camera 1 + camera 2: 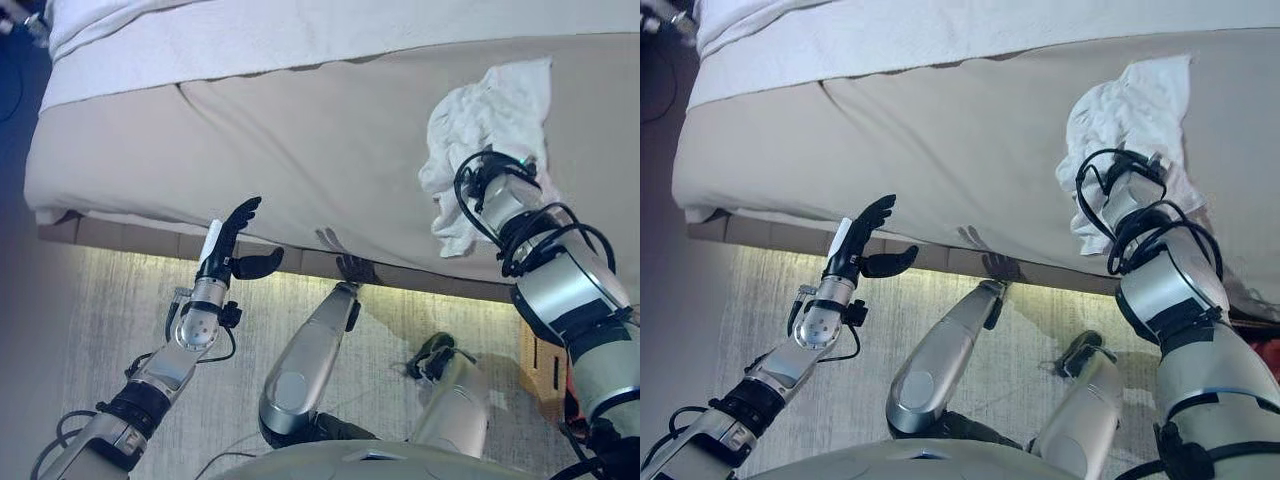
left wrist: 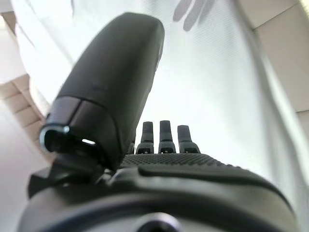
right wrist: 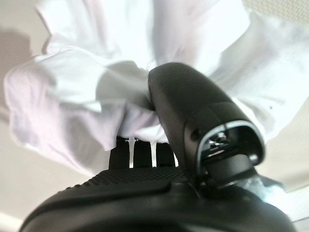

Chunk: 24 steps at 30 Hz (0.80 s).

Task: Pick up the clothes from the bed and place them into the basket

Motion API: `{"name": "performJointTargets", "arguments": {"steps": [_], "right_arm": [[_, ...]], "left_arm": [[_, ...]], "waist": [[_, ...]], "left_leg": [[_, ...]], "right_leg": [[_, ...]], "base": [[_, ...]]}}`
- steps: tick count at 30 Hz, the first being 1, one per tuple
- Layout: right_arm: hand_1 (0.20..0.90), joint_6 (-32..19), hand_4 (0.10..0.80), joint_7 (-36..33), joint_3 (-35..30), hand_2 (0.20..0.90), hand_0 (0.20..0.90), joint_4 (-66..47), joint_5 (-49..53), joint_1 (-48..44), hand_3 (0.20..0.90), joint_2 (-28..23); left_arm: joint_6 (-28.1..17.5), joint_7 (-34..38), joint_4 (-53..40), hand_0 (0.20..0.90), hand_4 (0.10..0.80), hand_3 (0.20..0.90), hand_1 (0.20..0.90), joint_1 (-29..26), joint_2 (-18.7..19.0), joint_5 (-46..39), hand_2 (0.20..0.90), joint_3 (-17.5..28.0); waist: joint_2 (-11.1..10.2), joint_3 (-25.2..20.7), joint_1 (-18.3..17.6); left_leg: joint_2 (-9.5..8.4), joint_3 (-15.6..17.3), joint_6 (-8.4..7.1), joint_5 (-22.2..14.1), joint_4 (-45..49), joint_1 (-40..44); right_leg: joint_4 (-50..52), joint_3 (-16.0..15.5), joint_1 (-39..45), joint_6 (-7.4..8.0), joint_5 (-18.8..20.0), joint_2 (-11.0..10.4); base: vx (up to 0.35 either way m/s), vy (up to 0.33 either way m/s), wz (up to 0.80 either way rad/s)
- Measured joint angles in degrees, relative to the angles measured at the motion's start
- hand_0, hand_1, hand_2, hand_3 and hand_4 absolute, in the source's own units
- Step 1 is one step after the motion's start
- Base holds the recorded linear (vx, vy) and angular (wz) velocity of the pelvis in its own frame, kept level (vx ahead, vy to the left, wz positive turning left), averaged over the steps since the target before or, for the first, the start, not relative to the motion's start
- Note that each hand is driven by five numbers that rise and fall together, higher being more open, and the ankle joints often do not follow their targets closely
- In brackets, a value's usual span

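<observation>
White garment [image 1: 487, 130] lies bunched on the beige bed [image 1: 300, 140], close to its near edge on your right; your right hand [image 3: 183, 159] is pushed into it, thumb over a fold, fingers buried in cloth, so grip cannot be told; left hand [image 1: 232, 245] hangs off the bed's near edge over the carpet [image 1: 110, 330], fingers straight, thumb out, holding nothing; bare sheet between the hands.

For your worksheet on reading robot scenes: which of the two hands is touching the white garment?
The right hand: its thumb and fingers are pressed into the crumpled white garment on the bed. The left hand hangs open, touching nothing.
</observation>
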Motion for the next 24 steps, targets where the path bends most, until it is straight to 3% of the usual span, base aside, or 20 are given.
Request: {"name": "performJointTargets", "arguments": {"steps": [1, 5, 10, 15, 24], "right_arm": [[0.300, -1.1, 0.100, -0.6, -1.7, 0.300, 0.300, -0.9, 2.0, 1.7, 0.200, 0.0], [0.300, -6.4, 0.100, -1.4, -7.5, 0.300, 0.300, -5.2, 8.9, 7.7, 0.200, -0.1], [0.300, -9.4, 0.100, -1.9, -12.4, 0.300, 0.300, -16.3, 13.6, 12.9, 0.200, -1.8], [0.300, -10.8, 0.100, -2.9, -15.3, 0.300, 0.300, -27.1, 18.7, 14.5, 0.200, -5.4], [0.300, -10.9, 0.100, -3.6, -23.8, 0.300, 0.300, -32.1, 24.7, 14.1, 0.200, -11.7]], "left_arm": [[0.8, 0.1, 0.1, 0.900, 0.800, 0.900, 0.900, -0.4, 0.0, 0.0, 0.900, 0.4], [2.7, 0.1, 1.7, 0.900, 0.800, 0.900, 0.900, -1.5, 0.0, 0.0, 0.900, 1.6], [4.9, -0.2, 2.7, 0.900, 0.800, 0.900, 0.900, -0.9, -0.1, -0.1, 0.900, 4.6], [6.5, -0.6, 3.0, 0.900, 0.800, 0.900, 0.900, -0.2, -0.3, 0.0, 0.900, 6.6], [6.9, -2.2, 12.5, 0.900, 0.800, 0.900, 0.900, 1.8, -1.8, 0.1, 0.900, 7.5]], "waist": [[-0.8, 0.2, -1.1], [-3.6, 0.1, -3.2], [-5.3, -0.4, -5.9], [-6.1, -1.0, -9.1], [-9.8, -10.1, -13.4]], "left_leg": [[0.36, 1.1, 0.64, 0.4, -1.4, 2.4], [1.49, 3.0, 0.70, 0.5, -6.6, 10.0], [3.70, 4.5, 0.34, 2.7, -13.5, 17.0], [5.64, 5.9, -0.06, 4.2, -19.4, 23.3], [6.55, 9.2, -0.48, 5.2, -28.4, 30.7]], "right_leg": [[-1.7, 0.3, 2.1, 0.28, 0.9, 0.1], [-8.6, 1.4, 9.0, 0.71, 4.9, 2.1], [-18.8, 1.3, 16.2, 2.32, 11.6, 5.5], [-26.6, 1.4, 22.6, 2.25, 15.1, 8.4], [-39.5, 3.0, 29.9, 2.54, 19.5, 10.9]], "base": [[0.047, 0.015, -0.29], [0.075, 0.008, -0.30], [0.116, -0.004, -0.24], [0.116, 0.013, -0.21], [0.091, 0.010, -0.19]]}}
